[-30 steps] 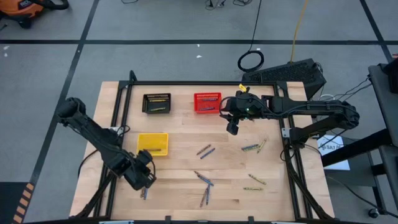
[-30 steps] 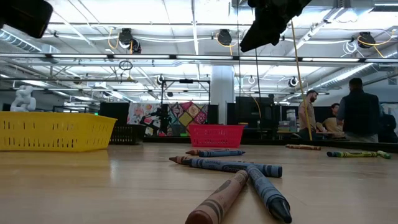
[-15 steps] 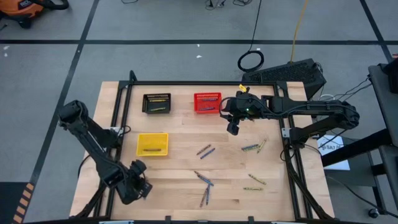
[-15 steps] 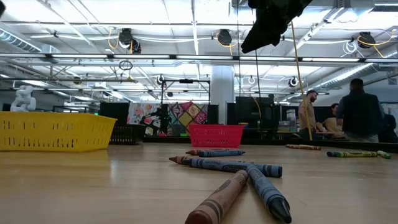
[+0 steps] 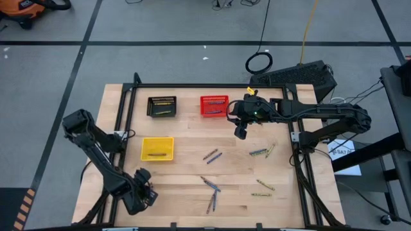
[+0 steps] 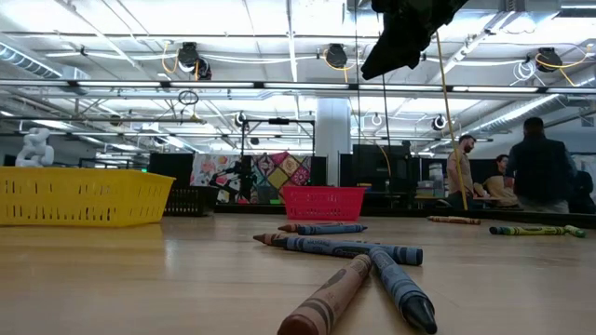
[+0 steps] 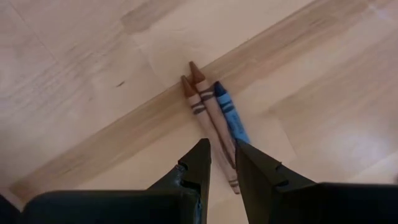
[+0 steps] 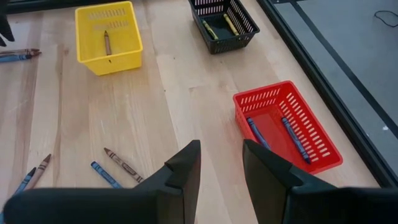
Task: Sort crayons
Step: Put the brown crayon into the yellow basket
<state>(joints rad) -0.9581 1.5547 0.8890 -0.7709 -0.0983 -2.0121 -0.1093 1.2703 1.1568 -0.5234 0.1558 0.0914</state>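
While sorting waits: yellow basket [image 5: 157, 148] is landmark.
Left fingers [image 7: 222, 167]: parted, empty, over three crayons [image 7: 211, 106] near-left of it.
Right fingers [image 8: 219, 165]: parted, empty, beyond it.
Handling: light, stiff, rollable, snappable; pinch one mid-length.

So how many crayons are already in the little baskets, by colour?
Brown crayon, in the yellow basket: 1
Blue crayons, in the red basket: 2
Yellow-green crayons, in the black basket: 2
Total: 5
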